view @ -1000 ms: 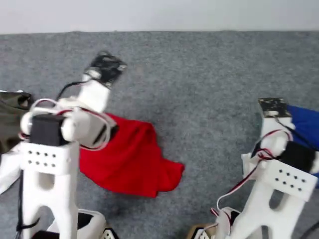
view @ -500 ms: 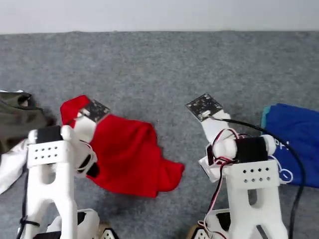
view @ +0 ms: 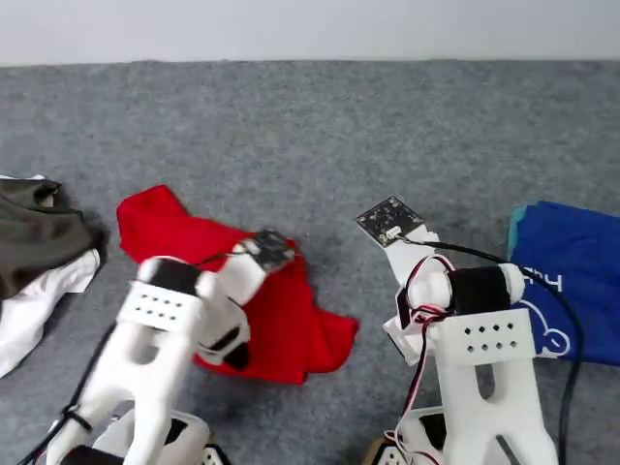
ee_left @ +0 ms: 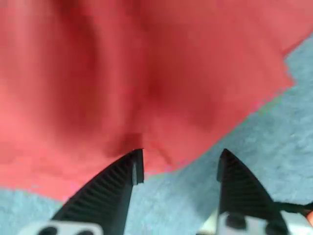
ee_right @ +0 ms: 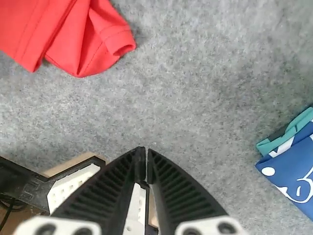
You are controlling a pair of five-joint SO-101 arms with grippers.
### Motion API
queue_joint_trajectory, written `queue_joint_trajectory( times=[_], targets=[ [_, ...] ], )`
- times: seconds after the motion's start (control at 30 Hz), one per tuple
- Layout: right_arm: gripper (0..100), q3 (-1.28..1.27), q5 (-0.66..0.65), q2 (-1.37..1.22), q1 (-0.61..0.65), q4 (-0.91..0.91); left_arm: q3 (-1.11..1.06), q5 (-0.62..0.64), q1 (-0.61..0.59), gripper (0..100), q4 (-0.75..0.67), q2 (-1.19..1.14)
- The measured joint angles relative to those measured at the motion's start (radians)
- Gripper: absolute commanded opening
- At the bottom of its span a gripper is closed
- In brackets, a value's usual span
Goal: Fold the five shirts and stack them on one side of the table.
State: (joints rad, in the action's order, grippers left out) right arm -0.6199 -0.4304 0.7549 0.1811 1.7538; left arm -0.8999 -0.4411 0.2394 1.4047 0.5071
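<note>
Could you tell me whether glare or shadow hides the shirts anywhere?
High view: even light, no glare, a thin shadow under the red shirt. Left wrist view: a dark fold shadow on that shirt near the open left gripper. Right wrist view: soft shadow on the carpet by the shut right gripper; blue shirt plainly lit.

Left fingers (ee_left: 115,188) spread wide, bare table (ee_left: 181,191) showing in the gap between them, so there's a free lane there. Just ahead of the tips, the red shirt (ee_left: 146,73) walls off the whole way forward, one tip over its edge. Right fingers (ee_right: 124,183) pressed together above bare table, open room ahead. The red shirt's sleeve lies well ahead to one side, the blue shirt (ee_right: 293,166) near on the other.
</note>
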Motion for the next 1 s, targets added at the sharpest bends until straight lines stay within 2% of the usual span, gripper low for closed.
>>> queue_joint_trajectory(
  times=[0.23,0.4,0.73,1.0],
  targets=[
    [0.9,0.000,0.000,0.000,0.003,0.000,-0.002,0.123,0.267,25,-0.046,0.000],
    [0.9,0.000,0.000,0.000,0.000,0.000,-0.037,0.183,0.367,26,-0.137,-0.040],
    [0.9,0.000,0.000,0.000,0.003,0.000,0.009,0.233,0.384,25,-0.209,-0.322],
    [0.9,0.000,0.000,0.000,0.003,0.000,0.011,0.247,0.393,13,-0.261,-0.330]
  ],
)
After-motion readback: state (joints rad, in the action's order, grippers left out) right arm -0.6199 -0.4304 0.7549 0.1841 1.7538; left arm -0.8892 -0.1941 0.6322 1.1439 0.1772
